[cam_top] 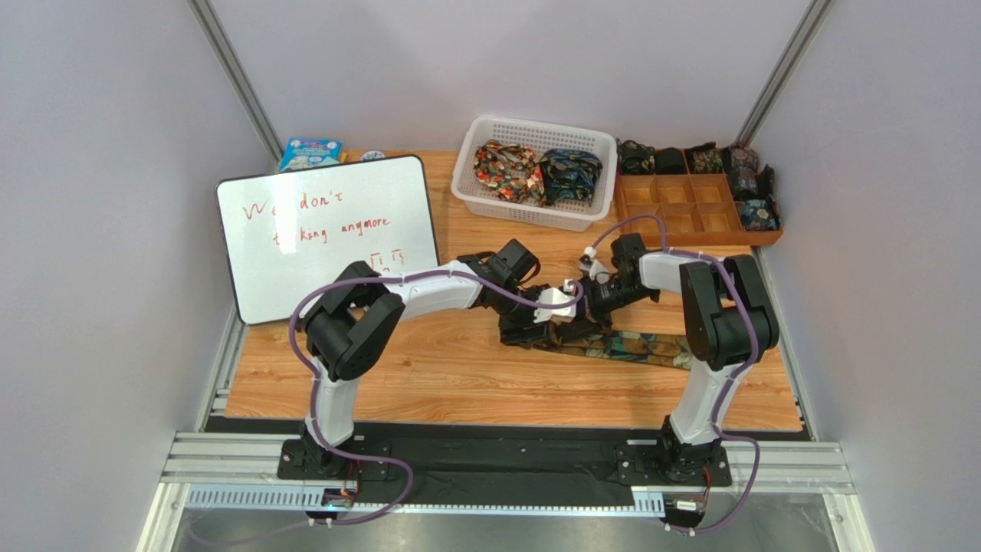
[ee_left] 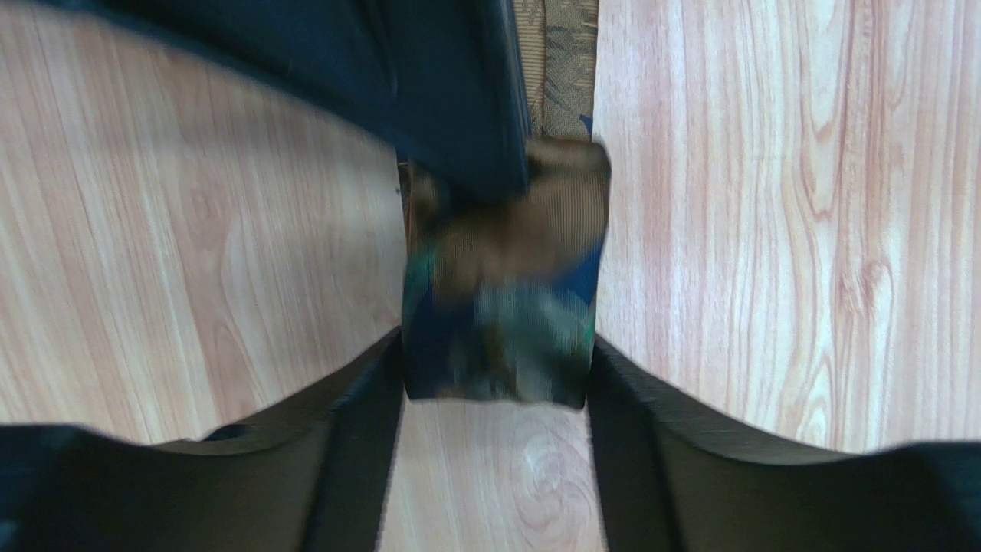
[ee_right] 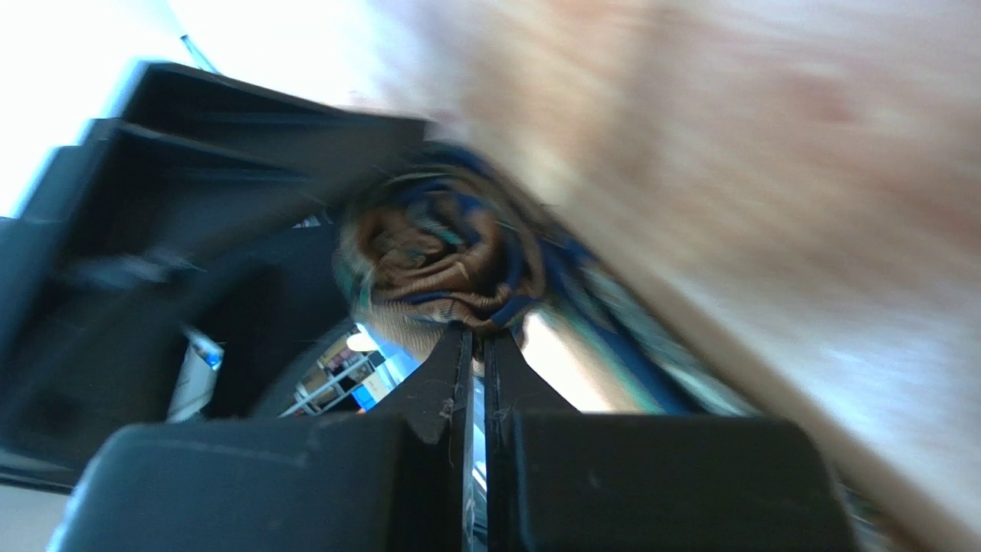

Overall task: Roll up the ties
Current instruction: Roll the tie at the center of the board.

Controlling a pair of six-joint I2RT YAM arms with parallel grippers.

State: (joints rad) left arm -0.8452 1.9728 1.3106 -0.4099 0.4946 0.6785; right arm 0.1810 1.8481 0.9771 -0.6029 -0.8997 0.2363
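Observation:
A partly rolled tie in blue, green and gold lies mid-table, its flat tail [cam_top: 645,345] running right toward the right arm's base. My left gripper [cam_top: 561,301] straddles the roll [ee_left: 501,288]; both fingers [ee_left: 369,397] press against the roll's two ends. My right gripper [cam_top: 590,293] comes in from the opposite side and shows as a dark mass [ee_left: 438,92] over the roll. In the right wrist view its fingers [ee_right: 443,380] are nearly closed, at the outer edge of the roll [ee_right: 443,259]. The unrolled strip [ee_left: 567,58] leads away behind.
A white slotted basket [cam_top: 530,213] at the back holds two bunched ties [cam_top: 507,167]. To its right stands a wooden compartment tray [cam_top: 691,213] with small rolled ties [cam_top: 748,173] along its far side. A whiteboard [cam_top: 328,230] lies at the left, with a blue box [cam_top: 309,152] behind it.

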